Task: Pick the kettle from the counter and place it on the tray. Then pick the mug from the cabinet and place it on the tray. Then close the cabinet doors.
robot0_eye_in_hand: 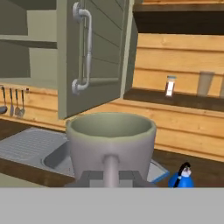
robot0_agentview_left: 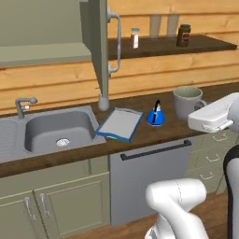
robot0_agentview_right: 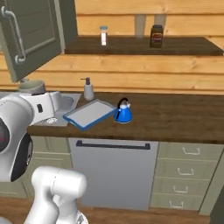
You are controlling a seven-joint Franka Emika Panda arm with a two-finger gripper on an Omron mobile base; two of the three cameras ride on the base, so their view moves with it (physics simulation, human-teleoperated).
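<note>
In front of the counter (robot0_agentview_left: 154,133), the gripper (robot0_eye_in_hand: 111,177) is clamped narrow on the mug (robot0_eye_in_hand: 111,140) by its handle, carrying it upright and clear. The kettle (robot0_agentview_left: 155,115) sits on the wood just right of the tray, not on it. The cabinet doors (robot0_eye_in_hand: 92,52) hang open, since closing comes last.

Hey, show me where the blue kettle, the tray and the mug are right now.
kettle (robot0_agentview_left: 155,117), left base view, on its blue body.
tray (robot0_agentview_left: 119,123), left base view, on its bare grey floor.
mug (robot0_eye_in_hand: 111,142), hand view, on its outer wall, above the handle.
</note>
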